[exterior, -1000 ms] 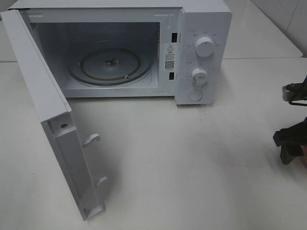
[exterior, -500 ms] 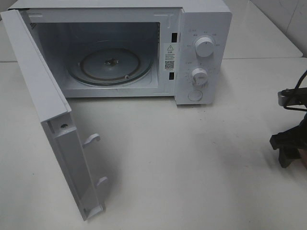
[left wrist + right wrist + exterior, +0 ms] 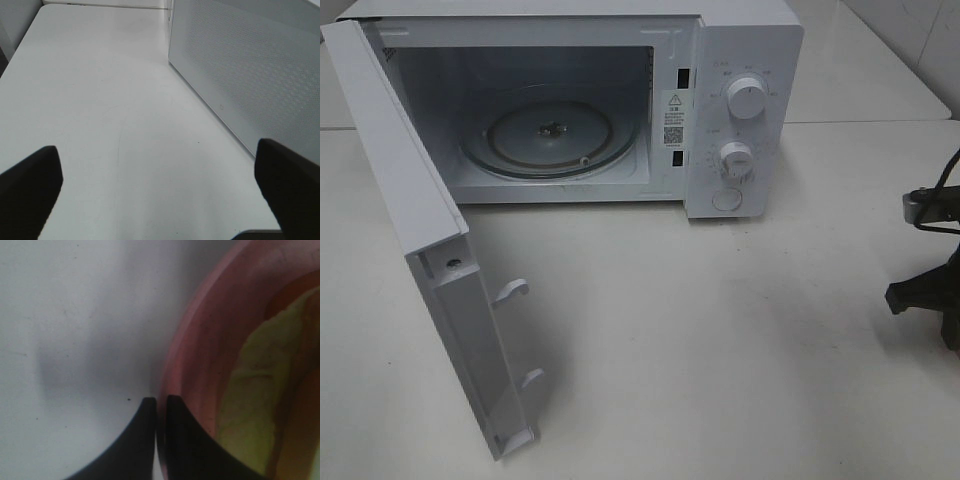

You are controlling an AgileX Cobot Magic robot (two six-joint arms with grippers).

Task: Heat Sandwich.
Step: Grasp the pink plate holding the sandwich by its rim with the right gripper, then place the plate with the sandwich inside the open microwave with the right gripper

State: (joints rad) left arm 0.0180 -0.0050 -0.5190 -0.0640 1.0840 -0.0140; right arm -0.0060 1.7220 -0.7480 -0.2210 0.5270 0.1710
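In the right wrist view, the pale yellowish sandwich (image 3: 260,390) lies on a round pink plate (image 3: 200,340). My right gripper (image 3: 161,407) is pinched almost shut on the plate's rim, one finger outside it and one inside. In the high view only part of the right gripper (image 3: 925,298) shows at the right edge of the table; plate and sandwich are out of that view. My left gripper (image 3: 160,195) is open and empty above the bare table, next to the microwave's open door (image 3: 250,65). It is not in the high view.
A white microwave (image 3: 745,60) stands at the back of the white table (image 3: 720,340). Its door (image 3: 410,200) is swung wide open toward the front left. The glass turntable (image 3: 550,135) inside is bare. Two knobs sit on its right panel.
My right gripper has moved toward the right edge of the high view and a little lower. The microwave and door have not moved.
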